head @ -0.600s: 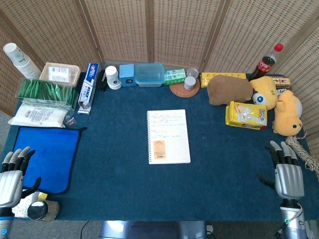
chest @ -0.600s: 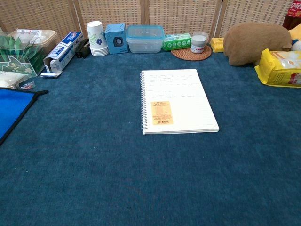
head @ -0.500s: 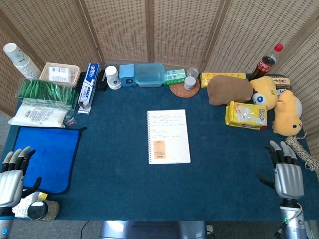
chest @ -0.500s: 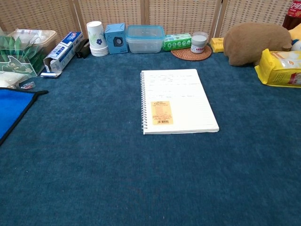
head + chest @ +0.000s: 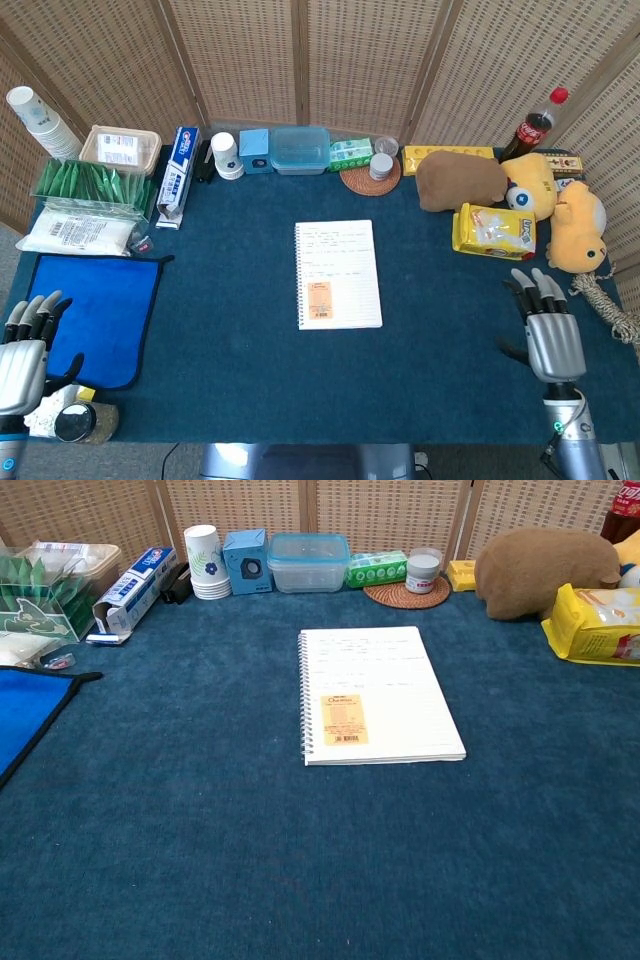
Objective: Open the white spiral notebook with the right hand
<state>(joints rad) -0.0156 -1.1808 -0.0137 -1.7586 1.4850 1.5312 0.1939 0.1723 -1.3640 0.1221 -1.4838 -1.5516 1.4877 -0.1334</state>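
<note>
The white spiral notebook (image 5: 338, 274) lies flat and closed in the middle of the blue table, spiral along its left edge, an orange label low on its cover; the chest view shows the notebook (image 5: 376, 694) too. My right hand (image 5: 545, 331) hovers open at the table's right front, fingers spread and pointing away, well to the right of the notebook and holding nothing. My left hand (image 5: 24, 352) is open at the front left corner beside a blue cloth (image 5: 92, 309). Neither hand appears in the chest view.
A yellow snack bag (image 5: 494, 231), brown plush (image 5: 458, 179) and yellow plush toys (image 5: 574, 225) crowd the right side, with a cola bottle (image 5: 533, 123) behind. Boxes, cups and a plastic container (image 5: 299, 149) line the back edge. A rope coil (image 5: 610, 305) lies at the far right.
My right hand has moved left and slightly away from me, toward the notebook. The left hand and the notebook have stayed put.
</note>
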